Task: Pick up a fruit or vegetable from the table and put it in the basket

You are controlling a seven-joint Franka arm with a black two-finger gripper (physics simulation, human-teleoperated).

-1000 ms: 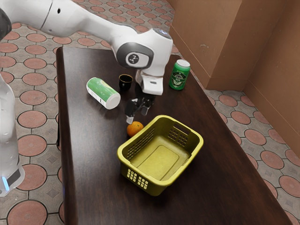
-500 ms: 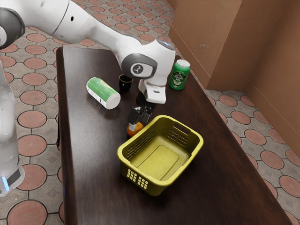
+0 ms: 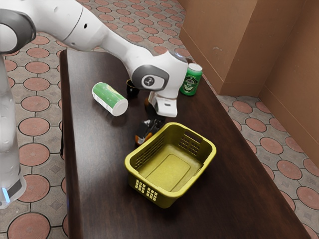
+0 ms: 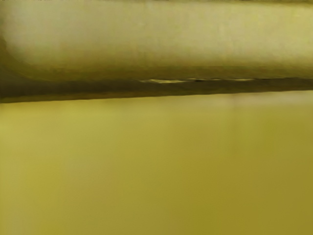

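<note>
Lengthwise, the basket (image 3: 170, 172) points toward the exterior view's upper right.

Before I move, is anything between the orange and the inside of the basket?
Yes, the basket's own wall and rim: the orange is outside, close beside it, at the hand. I see nothing else between them.

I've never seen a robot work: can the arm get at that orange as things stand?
Probably yes: the gripper is down at the orange, though the basket stands close beside it.
</note>
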